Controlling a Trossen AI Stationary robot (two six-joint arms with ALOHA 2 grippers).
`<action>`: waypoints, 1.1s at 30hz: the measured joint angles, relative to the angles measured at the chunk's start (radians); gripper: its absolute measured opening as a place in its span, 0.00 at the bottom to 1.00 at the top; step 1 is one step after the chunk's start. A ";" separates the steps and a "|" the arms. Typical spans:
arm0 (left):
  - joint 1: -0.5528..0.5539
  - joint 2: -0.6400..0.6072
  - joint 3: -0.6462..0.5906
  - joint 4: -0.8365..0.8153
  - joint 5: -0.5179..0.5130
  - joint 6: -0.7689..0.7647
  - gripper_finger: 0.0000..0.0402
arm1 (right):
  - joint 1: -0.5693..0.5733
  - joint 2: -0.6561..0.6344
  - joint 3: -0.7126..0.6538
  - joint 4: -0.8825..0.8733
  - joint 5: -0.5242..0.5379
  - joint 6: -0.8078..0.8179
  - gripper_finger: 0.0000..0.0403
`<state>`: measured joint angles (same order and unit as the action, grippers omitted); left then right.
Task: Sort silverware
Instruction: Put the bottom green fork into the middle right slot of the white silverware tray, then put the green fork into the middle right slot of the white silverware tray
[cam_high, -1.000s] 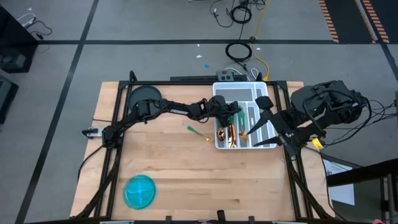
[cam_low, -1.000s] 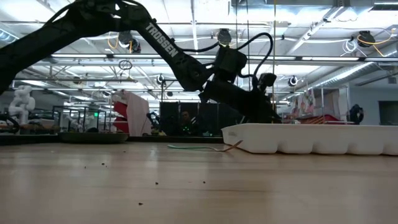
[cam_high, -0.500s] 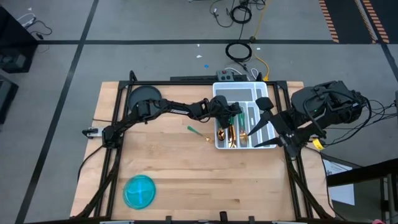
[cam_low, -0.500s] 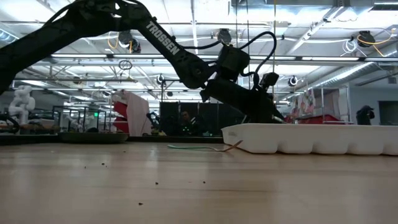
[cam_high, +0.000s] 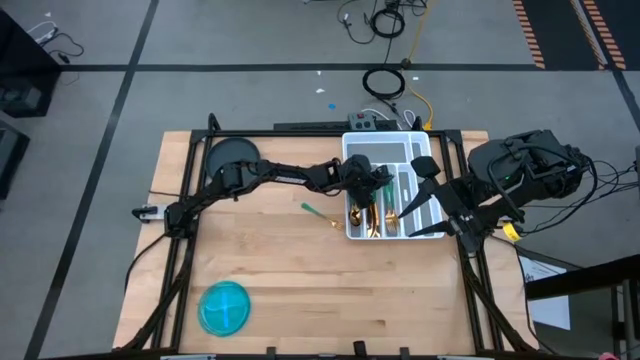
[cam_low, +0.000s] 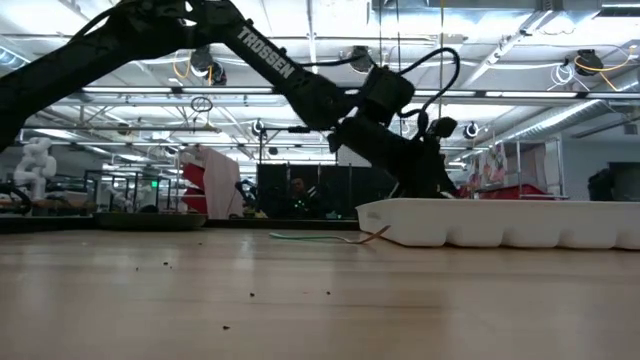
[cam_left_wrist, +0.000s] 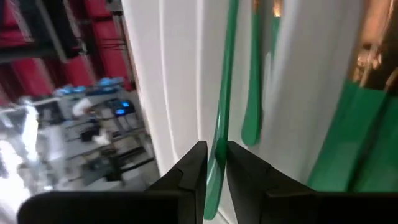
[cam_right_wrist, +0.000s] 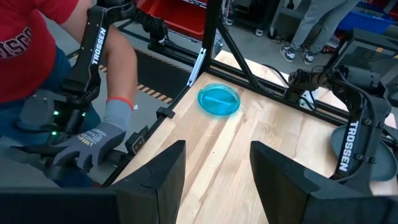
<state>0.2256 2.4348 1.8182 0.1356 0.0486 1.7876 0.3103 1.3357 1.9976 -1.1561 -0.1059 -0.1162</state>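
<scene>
- Left gripper (cam_left_wrist: 212, 171): low over the white tray (cam_high: 428, 152), fingers a narrow gap apart astride a teal-handled piece (cam_left_wrist: 222, 106) lying in a compartment; not clamped.
- Right gripper (cam_right_wrist: 213, 163): parted, empty, waiting at the tray's far side.
- Remaining silverware: a stray piece (cam_high: 318, 214) on the table (cam_high: 300, 290), beside the left gripper.
- Risk: retreating askew could drag the piece out.

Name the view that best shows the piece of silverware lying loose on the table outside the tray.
High view: the loose piece lies whole on bare wood, left of the tray. Low view shows it edge-on. The wrist views miss it.
</scene>
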 joint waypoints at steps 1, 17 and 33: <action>0.000 0.001 0.027 -0.040 -0.001 -0.022 0.16 | 0.000 0.000 0.000 0.000 0.000 0.000 0.42; -0.001 -0.001 0.138 -0.222 -0.021 -0.134 0.38 | 0.000 0.000 0.000 -0.002 0.000 0.000 0.42; 0.003 -0.304 0.138 -0.444 -0.161 -0.755 0.41 | 0.000 -0.058 -0.001 0.000 0.089 0.132 0.42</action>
<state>0.2289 2.1304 1.9563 -0.3087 -0.1122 1.0328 0.3103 1.2778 1.9968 -1.1558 -0.0164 0.0157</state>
